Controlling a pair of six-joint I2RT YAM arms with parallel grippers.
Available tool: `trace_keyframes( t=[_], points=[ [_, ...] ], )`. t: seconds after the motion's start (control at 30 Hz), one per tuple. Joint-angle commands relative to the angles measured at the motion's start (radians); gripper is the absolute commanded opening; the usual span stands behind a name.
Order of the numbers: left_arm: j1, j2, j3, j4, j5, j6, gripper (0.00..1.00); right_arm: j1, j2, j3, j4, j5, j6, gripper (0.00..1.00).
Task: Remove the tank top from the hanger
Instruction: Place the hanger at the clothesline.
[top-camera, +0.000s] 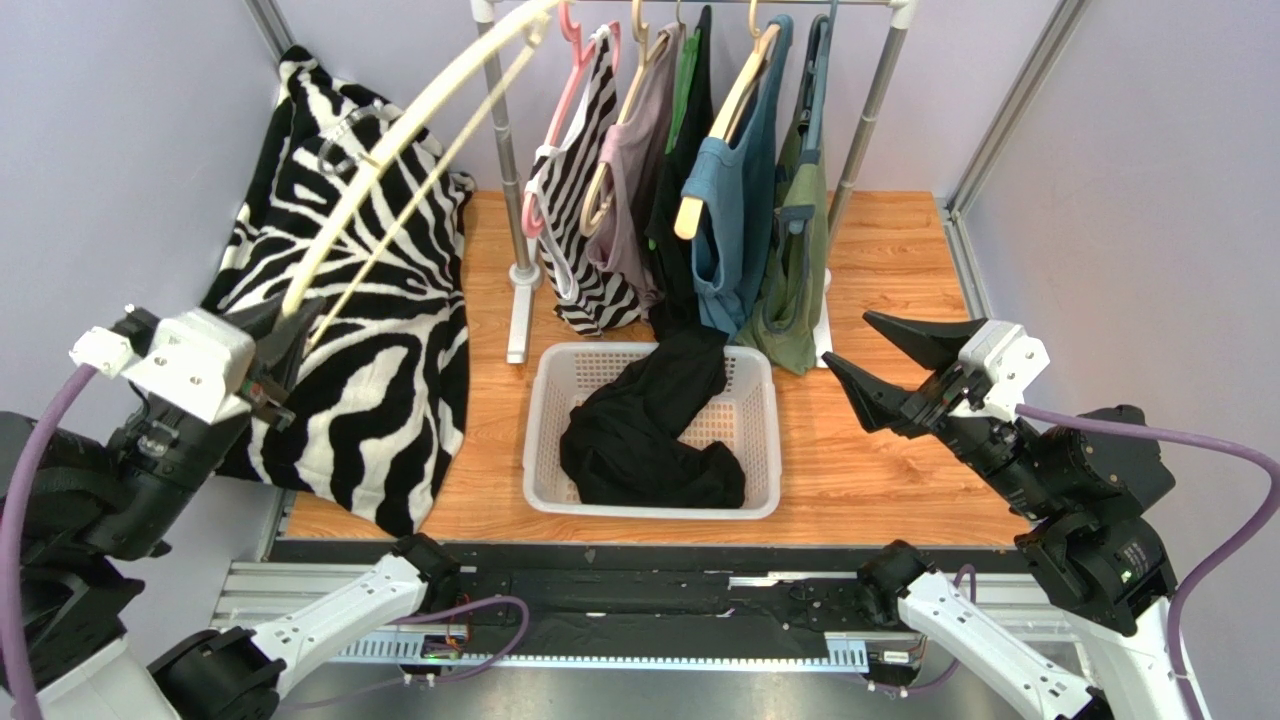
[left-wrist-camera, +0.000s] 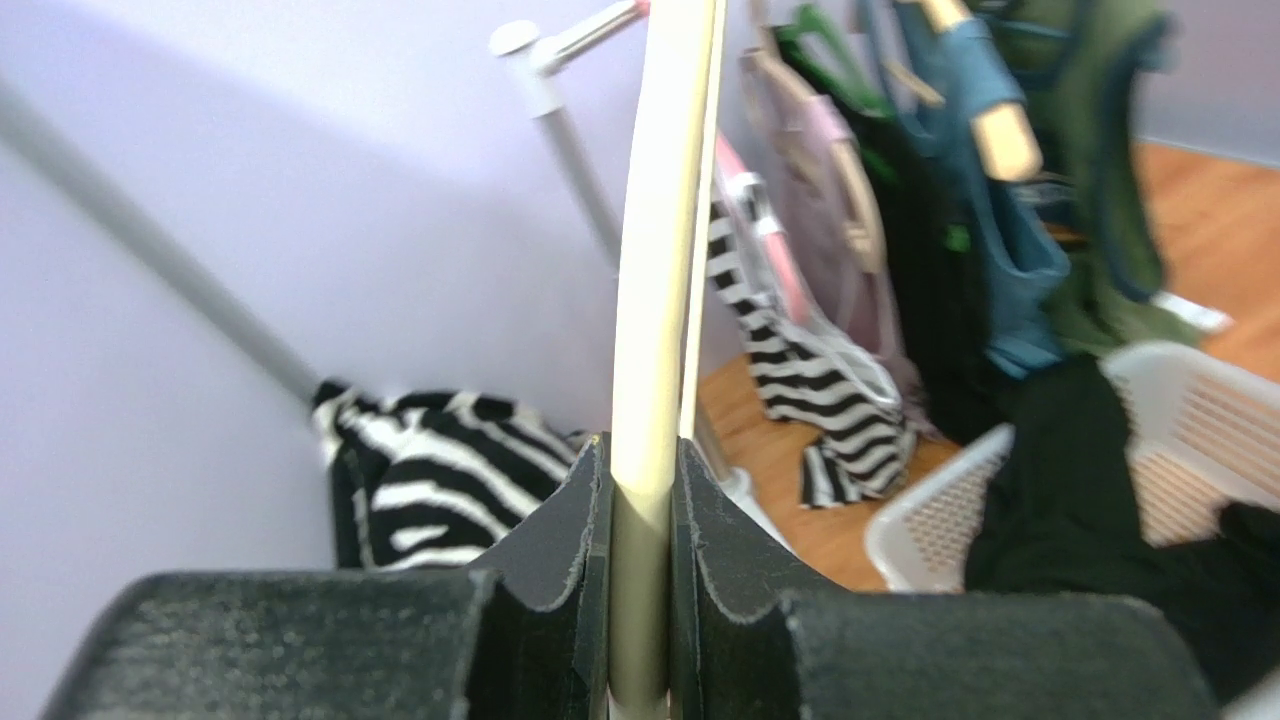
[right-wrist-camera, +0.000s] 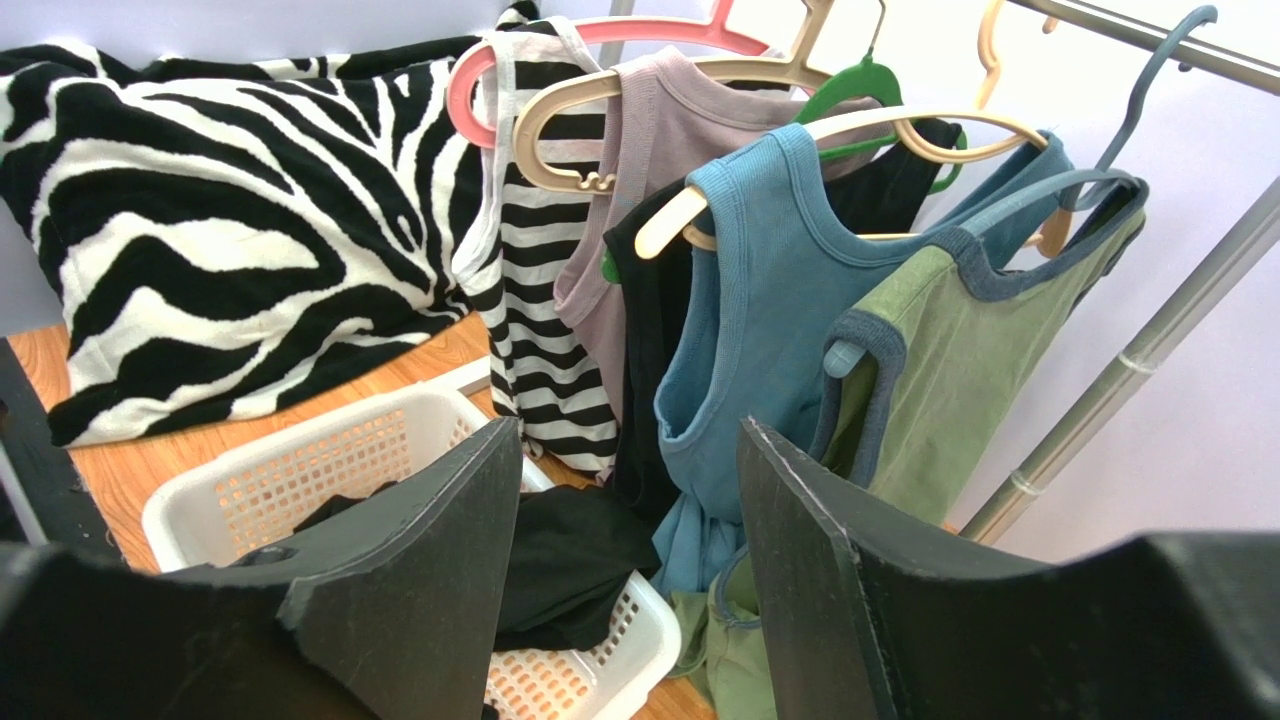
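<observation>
A robotics lab cell, this: lilac wall panels (top-camera: 135, 165) in grey metal framing (top-camera: 1010, 117) box in a wood-grain tabletop (top-camera: 887, 450), black cabled robot arms (top-camera: 1089, 503) bolted at its edge. On it, a silver-grey clothes rail (top-camera: 516, 225) of hung tank tops (top-camera: 721, 210) and a white slotted plastic basket (top-camera: 756, 435).

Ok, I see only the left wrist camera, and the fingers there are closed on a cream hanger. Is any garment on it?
Observer: No. From above, the cream hanger in the left gripper is bare along its whole length.
Operator: And where is the right gripper?
Observer: The right gripper is open and empty, to the right of the white basket.
Operator: How many tops hang on the rail?
Observer: The right wrist view shows five: striped top, mauve top, black top, blue top, green top.
</observation>
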Motion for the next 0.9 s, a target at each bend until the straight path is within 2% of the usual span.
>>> trace_keyframes(
  t=[0.0,0.23,0.53,0.63,0.77,0.87],
  points=[
    [0.036,0.003,-0.072,0.183,-0.233,-0.067,0.0,-0.002,-0.007,0.013,0.026,0.016,0.036,0.59],
    [0.06,0.027,-0.185,0.194,-0.292,-0.12,0.0,-0.002,-0.01,-0.005,0.018,0.023,0.056,0.59],
    [0.101,0.153,-0.204,0.076,-0.279,-0.218,0.0,-0.002,0.005,0.004,0.014,0.032,0.063,0.58],
    [0.173,0.225,-0.17,0.027,-0.148,-0.281,0.0,-0.004,0.019,0.018,0.0,0.035,0.071,0.57],
    [0.301,0.312,-0.142,0.037,0.019,-0.313,0.0,-0.002,0.031,0.033,-0.019,0.038,0.076,0.58],
    [0.315,0.369,-0.099,0.057,0.061,-0.322,0.0,-0.002,0.041,0.039,-0.026,0.036,0.076,0.57]
  ],
)
